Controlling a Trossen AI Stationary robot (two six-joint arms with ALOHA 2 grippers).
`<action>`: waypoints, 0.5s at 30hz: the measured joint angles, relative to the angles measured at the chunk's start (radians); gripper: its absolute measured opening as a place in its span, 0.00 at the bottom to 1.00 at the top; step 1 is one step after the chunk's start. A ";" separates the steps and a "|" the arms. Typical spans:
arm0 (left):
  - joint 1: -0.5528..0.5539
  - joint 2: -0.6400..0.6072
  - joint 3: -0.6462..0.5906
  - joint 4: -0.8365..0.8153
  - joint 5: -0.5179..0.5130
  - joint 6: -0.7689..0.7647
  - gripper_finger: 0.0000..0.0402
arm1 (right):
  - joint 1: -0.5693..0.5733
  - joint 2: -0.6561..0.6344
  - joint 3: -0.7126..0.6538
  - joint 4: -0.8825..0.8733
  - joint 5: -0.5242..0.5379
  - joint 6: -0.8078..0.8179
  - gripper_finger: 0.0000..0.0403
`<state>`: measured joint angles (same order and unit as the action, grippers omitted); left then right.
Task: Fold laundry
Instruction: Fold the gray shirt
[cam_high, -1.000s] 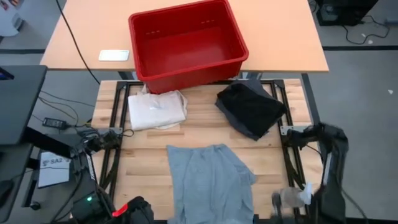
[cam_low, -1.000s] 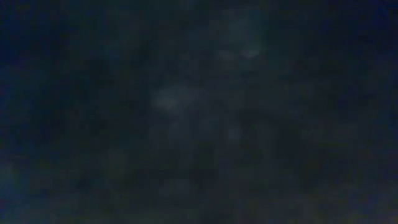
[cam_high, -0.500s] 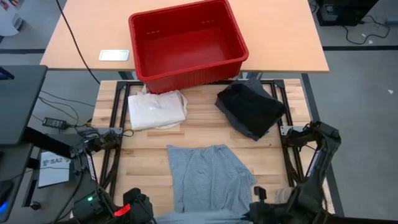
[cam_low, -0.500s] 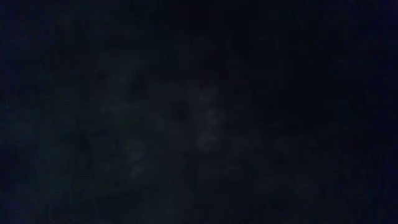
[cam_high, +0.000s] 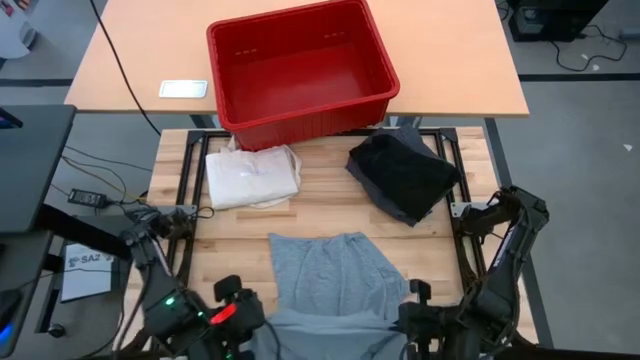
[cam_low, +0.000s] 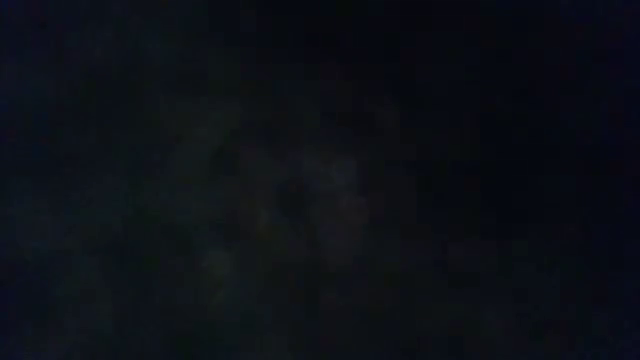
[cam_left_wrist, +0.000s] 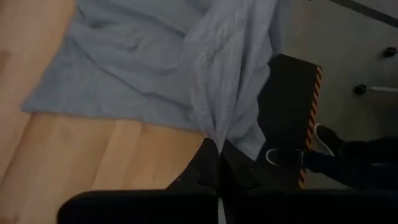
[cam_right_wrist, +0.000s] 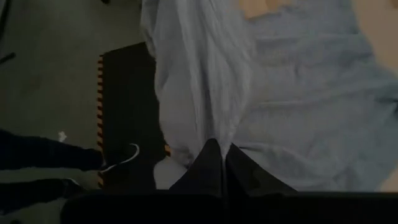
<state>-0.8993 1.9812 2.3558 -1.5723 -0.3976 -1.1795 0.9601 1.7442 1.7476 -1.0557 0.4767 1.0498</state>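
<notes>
Both hands are at the near edge of the bench (cam_high: 230, 250), each pinching the near hem of the light grey T-shirt (cam_high: 335, 280). The left hand (cam_left_wrist: 217, 149) has its fingers pressed together on a bunched corner of the hem, and the right hand (cam_right_wrist: 219, 149) grips the other corner the same way, with cloth fanning out from each pinch.

The T-shirt lies spread on the wooden slats at the near middle of the bench. Its long axis runs from the near edge toward the red bin (cam_high: 300, 65), and its near end hangs partly over the edge between the two hands. The step in hand looks like the first lengthwise fold — carrying the near hem up and over toward the far end.

To do it well, the two hands should probably lift together and travel at the same pace, keeping the hem taut between them so it lands square rather than skewed. Lifting only high enough to clear the cloth below would likely stop the far half dragging.

Farther back lie a folded cream cloth (cam_high: 252, 176) on the left and a black garment (cam_high: 400, 175) on the right, both well apart from the T-shirt. The low view shows nothing usable.
</notes>
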 joint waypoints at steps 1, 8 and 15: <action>0.014 0.000 0.000 0.000 -0.003 0.016 0.00 | -0.007 -0.008 0.000 -0.012 0.001 -0.001 0.00; 0.105 -0.039 0.000 0.000 -0.057 0.114 0.01 | -0.056 -0.076 0.000 -0.084 0.041 0.016 0.00; 0.199 -0.175 0.000 0.001 -0.160 0.205 0.01 | -0.158 -0.184 0.000 -0.123 0.057 -0.067 0.00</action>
<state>-0.7005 1.8067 2.3562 -1.5715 -0.5577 -0.9750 0.8023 1.5599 1.7477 -1.1788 0.5339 0.9826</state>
